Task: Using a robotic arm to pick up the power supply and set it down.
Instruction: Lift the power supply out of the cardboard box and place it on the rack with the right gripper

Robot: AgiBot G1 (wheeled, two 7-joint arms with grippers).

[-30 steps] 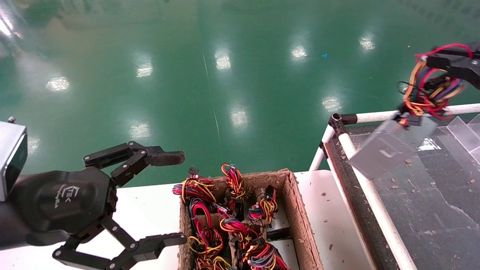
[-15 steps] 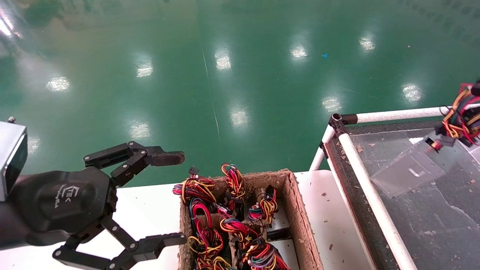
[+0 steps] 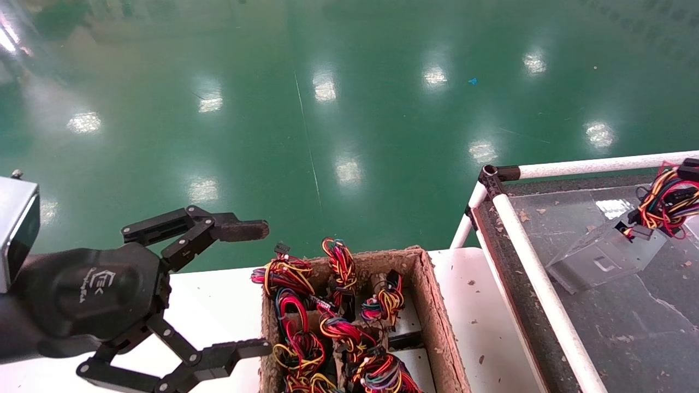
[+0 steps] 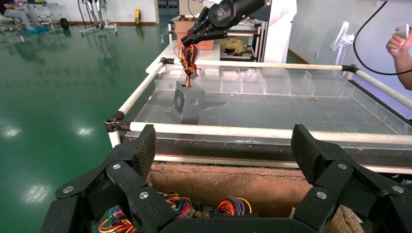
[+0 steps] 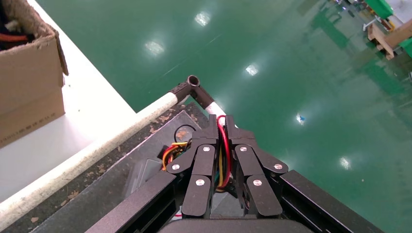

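Note:
The power supply, a grey metal box with a vent face, hangs tilted from its coloured wire bundle over the glass top of the framed table. Its lower edge is at or just above the glass; I cannot tell whether it touches. My right gripper is shut on the wire bundle, and only its tip shows at the head view's right edge. The left wrist view has it above the box. My left gripper stands open and empty beside the cardboard box.
The cardboard box on the white table holds several more wired units. White tube rails frame the glass table. Clear plastic dividers line its far side. A person's hand is beyond that table.
My right gripper has carried the power supply down and farther over the framed table, from well above the rail to close over the glass. The left arm has not moved.

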